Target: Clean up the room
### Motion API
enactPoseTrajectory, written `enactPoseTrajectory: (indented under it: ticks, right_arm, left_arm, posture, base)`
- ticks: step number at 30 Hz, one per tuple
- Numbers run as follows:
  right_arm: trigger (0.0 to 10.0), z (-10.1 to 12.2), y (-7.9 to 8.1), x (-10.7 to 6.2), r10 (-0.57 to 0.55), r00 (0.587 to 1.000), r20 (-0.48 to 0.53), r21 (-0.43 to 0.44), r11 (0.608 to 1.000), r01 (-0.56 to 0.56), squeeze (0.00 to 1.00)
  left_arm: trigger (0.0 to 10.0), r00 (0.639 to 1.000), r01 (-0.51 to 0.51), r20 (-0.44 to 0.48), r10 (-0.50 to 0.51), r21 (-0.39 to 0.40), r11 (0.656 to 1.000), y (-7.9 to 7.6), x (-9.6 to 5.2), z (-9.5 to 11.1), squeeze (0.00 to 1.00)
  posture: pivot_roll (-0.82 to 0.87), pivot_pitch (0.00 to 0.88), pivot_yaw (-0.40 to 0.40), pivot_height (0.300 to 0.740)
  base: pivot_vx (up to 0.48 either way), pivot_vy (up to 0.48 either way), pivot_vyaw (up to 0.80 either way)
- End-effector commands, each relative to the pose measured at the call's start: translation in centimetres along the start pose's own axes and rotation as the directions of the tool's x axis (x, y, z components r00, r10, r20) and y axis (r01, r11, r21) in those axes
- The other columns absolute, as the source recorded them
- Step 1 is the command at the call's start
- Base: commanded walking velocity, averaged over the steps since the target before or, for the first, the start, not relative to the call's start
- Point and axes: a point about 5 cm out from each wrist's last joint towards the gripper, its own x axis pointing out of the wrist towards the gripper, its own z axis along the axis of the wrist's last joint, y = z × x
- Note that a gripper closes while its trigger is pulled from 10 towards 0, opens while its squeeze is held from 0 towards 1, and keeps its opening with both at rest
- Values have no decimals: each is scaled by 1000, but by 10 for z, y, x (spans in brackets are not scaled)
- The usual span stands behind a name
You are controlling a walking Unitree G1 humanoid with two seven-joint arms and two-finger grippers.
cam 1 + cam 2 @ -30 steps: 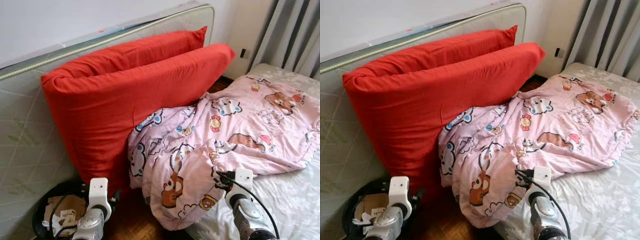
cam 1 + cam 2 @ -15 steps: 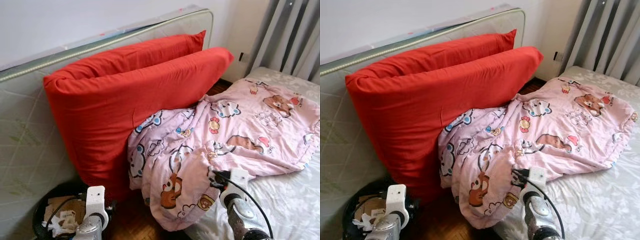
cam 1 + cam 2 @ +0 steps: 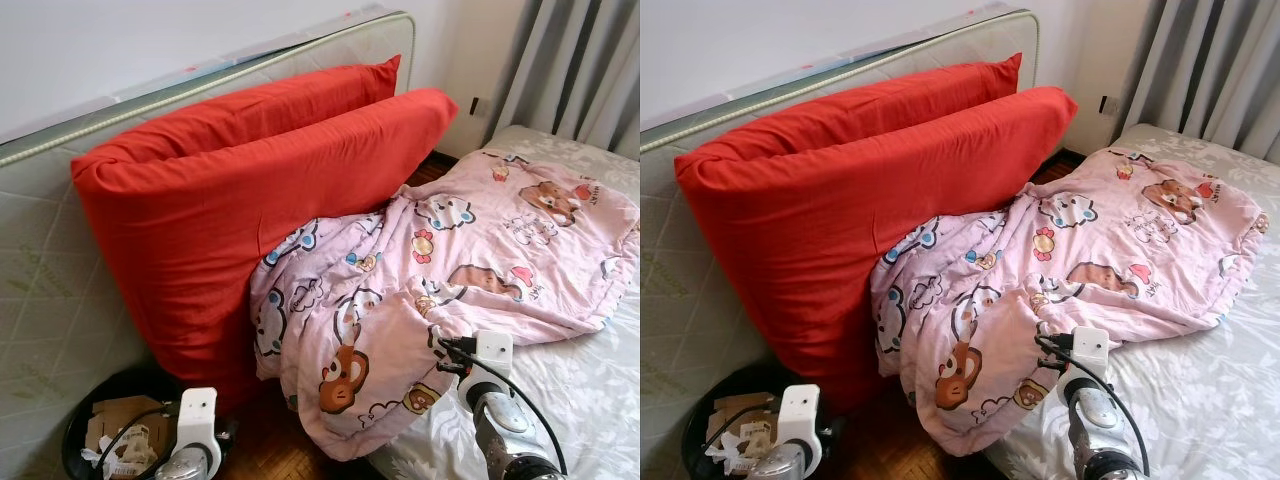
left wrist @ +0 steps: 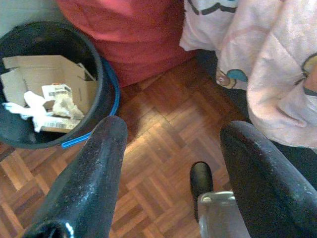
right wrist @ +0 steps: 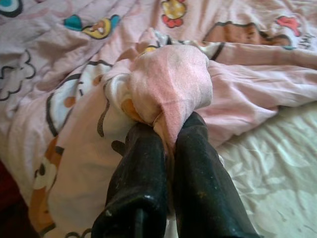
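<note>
A pink cartoon-print blanket (image 3: 480,270) lies crumpled on the bed and hangs over its near edge toward the floor. My right gripper (image 5: 171,134) is shut on a bunched fold of the blanket (image 5: 168,84), its black fingers (image 5: 143,163) pinching the cloth near the bed's edge; the right arm (image 3: 490,385) rises at the bottom right. My left gripper (image 4: 171,144) is open over the parquet floor (image 4: 163,129), low at the bottom left, with nothing between its fingers.
A big folded red cushion leans on an upright mattress (image 3: 50,290) against the wall. A black bin (image 3: 85,440) with cardboard and paper scraps stands on the floor by my left arm. The bed has a white floral sheet (image 3: 590,390); grey curtains (image 3: 580,60) hang behind.
The camera has shifted a little. My left arm has sunk lower in view. My right gripper keeps its hold on the blanket fold.
</note>
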Motion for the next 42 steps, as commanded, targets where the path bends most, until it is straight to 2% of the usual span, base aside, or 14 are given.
enactPoseTrajectory:
  ticks: [1,11,28,42]
  right_arm:
    - [10000,2,4,1,12,1000,12,-8,1000,-12,0]
    - [10000,-3,11,0,38,999,10,-9,999,-38,0]
    - [10000,-10,10,-3,41,999,-18,-12,999,-41,0]
    - [10000,-17,9,-5,49,998,-50,-23,998,-50,0]
  left_arm:
    - [10000,1000,-20,-11,20,-1,1000,6,0,-1,0]
    - [10000,1000,-30,-10,29,-13,999,9,-1,-3,0]
    - [10000,999,-26,-25,25,-14,1000,8,-3,-9,0]
    - [10000,999,-21,-31,21,-18,1000,6,-3,-12,0]
  posture:
    - [58,25,25,740]
    - [52,49,30,740]
    - [52,43,26,740]
    - [52,37,18,740]
  base:
    - [0,0,0]
    - [0,0,0]
    - [0,0,0]
    - [-264,0,0]
